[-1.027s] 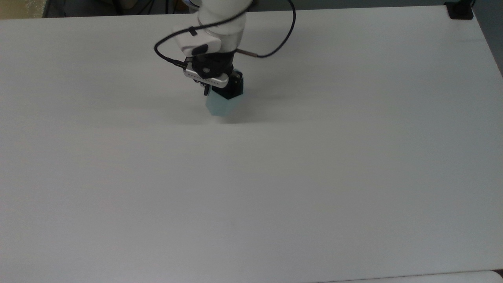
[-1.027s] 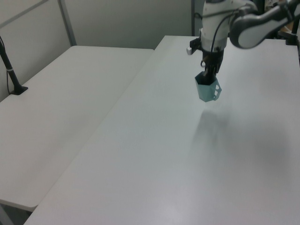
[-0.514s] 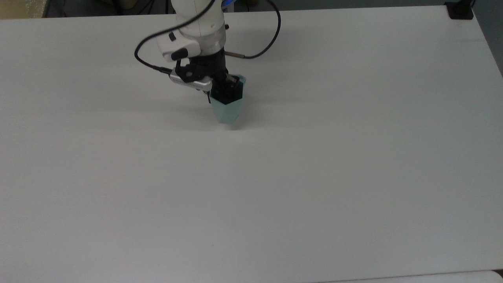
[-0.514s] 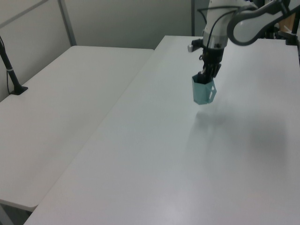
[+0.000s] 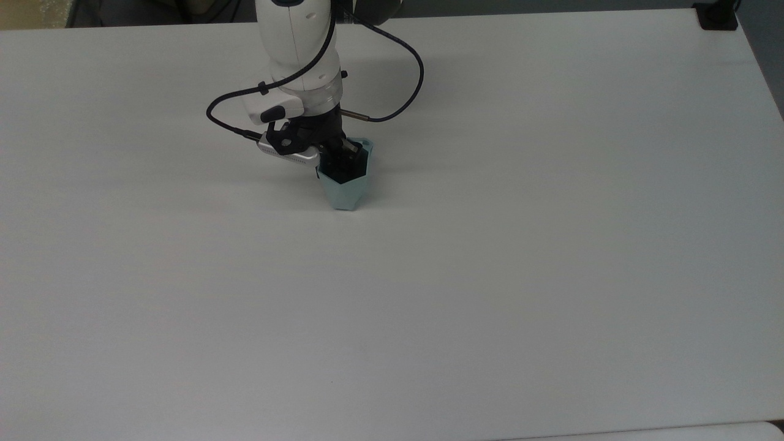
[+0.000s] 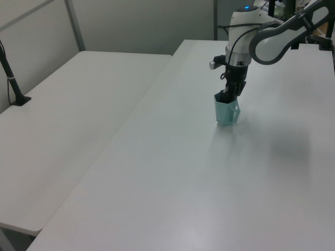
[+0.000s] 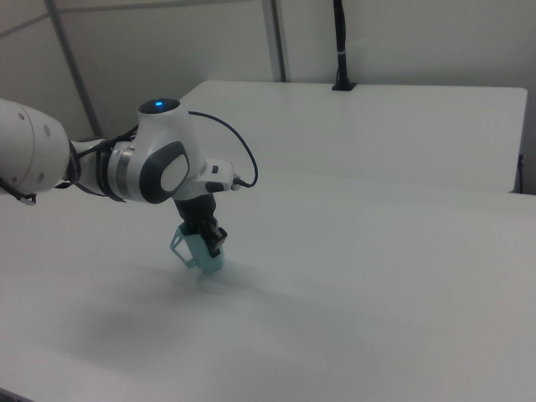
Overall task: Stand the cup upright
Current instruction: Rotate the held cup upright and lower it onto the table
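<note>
The cup (image 5: 345,191) has come lower and nearer to upright than a second ago: then it hung tilted above the table in the left view, and now its narrow base sits at or just over the table (image 5: 490,275), mouth up, with only a slight lean. In the top view it has also shifted a little toward the near edge and to the top view's left, and the arm (image 5: 297,43) above it stands straighter than before. The gripper (image 5: 344,160) reaches down into the cup's mouth, with one finger inside against the dark teal wall; it is clamped on the cup's rim, as the cup hanging from it in the right view (image 7: 201,249) bears out. In the left view the cup (image 6: 226,111) shows a small handle on the left view's right, and the gripper (image 6: 229,95) enters it from above. A black cable (image 5: 398,67) loops from the wrist and swings out to the top view's right. The table is plain white and matte, with a soft shadow under the cup. Beyond it, in the left view, a second white table (image 6: 68,130) stands just beside the first, with a dark clamp post (image 6: 13,78) at its far edge. Farther back are pale wall panels (image 6: 136,26) with grey upright frames.
</note>
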Available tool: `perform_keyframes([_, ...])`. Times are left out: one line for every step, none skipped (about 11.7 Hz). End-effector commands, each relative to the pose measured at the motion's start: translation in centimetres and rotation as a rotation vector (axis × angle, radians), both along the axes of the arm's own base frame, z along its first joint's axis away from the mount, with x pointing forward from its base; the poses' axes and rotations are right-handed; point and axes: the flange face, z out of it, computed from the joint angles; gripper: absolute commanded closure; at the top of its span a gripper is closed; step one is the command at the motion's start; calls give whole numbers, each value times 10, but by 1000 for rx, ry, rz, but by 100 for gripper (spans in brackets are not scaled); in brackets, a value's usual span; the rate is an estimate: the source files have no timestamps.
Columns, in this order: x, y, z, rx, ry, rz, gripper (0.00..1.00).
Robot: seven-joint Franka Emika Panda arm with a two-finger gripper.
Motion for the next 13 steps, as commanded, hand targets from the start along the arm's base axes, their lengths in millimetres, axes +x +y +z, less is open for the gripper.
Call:
perform_keyframes([-1,-6,3,23,-8,-19,64])
perform_keyframes([0,-6,4,24,-10,-21,62])
perform_keyframes([0,-6,5,24,-11,-21,59])
perform_keyframes([-1,-6,7,25,-13,-21,51])
perform_keyframes([-1,-6,10,26,-16,-21,36])
perform_keyframes([-1,-5,15,27,-23,-8,0])
perform_keyframes([1,-5,27,31,-32,-6,0])
perform_keyframes([1,-4,41,33,-27,-3,0])
perform_keyframes([1,-4,58,36,-32,3,0])
perform_keyframes([1,-4,74,40,-46,7,0])
perform_keyframes([3,-3,90,35,-76,20,0])
perform_keyframes([5,-6,118,49,-126,8,0])
perform_keyframes([1,-18,152,63,-181,-4,0])
